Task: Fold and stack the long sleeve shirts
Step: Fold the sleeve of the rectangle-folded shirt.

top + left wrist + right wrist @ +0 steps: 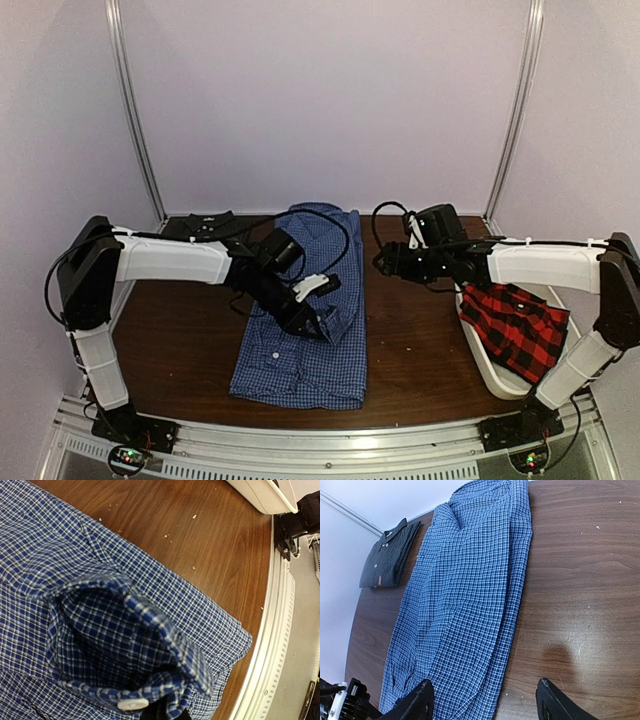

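Left tool pinches blue gingham shirt cuff; right tool spread wide

I see the blue gingham shirt in a fine blue-and-white check, and its cuff button is white. Under it, the table is dark brown wood grain. To its right, a red-and-black plaid shirt lies in a white tub. Off its far left corner I see a plain charcoal shirt with a small orange tag.
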Tool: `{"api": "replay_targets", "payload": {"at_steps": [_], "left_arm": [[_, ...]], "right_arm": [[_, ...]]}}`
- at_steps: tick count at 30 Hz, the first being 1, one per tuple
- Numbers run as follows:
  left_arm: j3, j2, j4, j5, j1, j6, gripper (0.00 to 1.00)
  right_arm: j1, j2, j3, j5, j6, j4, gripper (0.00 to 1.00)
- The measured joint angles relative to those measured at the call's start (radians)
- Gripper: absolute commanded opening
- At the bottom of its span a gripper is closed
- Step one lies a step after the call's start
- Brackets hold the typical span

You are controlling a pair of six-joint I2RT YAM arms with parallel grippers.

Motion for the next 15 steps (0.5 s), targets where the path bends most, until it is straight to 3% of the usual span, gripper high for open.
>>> {"api": "replay_targets", "payload": {"at_steps": [15], "left_arm": [[0.000,0.000,-0.021,-0.029,-0.014,-0.007,0.10]], "right_arm": [[0.000,0.000,-0.014,-0.010,0.004,0.008,0.71]]}}
